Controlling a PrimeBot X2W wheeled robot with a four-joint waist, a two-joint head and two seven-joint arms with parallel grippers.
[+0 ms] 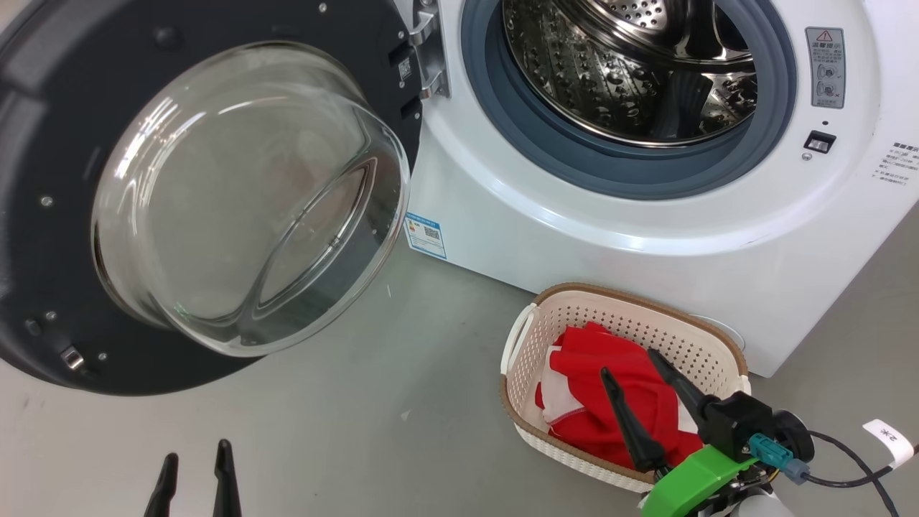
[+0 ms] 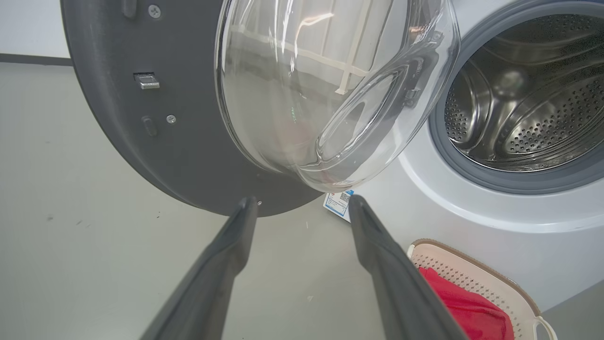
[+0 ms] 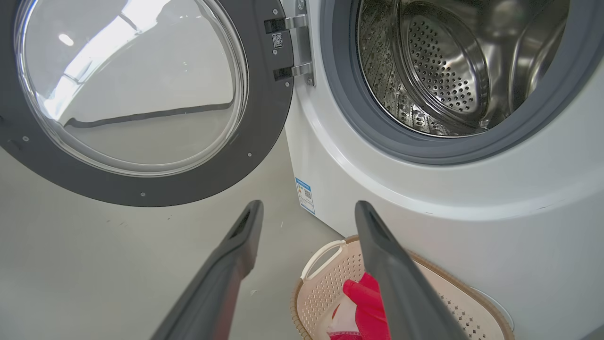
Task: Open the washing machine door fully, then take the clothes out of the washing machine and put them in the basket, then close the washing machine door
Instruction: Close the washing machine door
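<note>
At far left the glossy, black-rimmed washing machine door (image 1: 215, 201), glass bowl bulging, stands swung wide above the spread, empty left gripper (image 1: 197, 456), clearing the perforated steel drum (image 1: 632, 72) at upper right, which looks bare, while at lower right the soft red clothes (image 1: 581, 359) lie heaped in the perforated cream basket (image 1: 617, 294) under the right gripper (image 1: 629, 362), its jaws apart and holding nothing, so only closing the door seems left.

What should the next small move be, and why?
Probably bring the left gripper up behind the door near its free edge, ready to push it shut. The drum looks empty and the clothes lie in the basket. The right gripper hangs open above them, holding nothing. The door stands wide open on the left, nearest the open left gripper.
</note>
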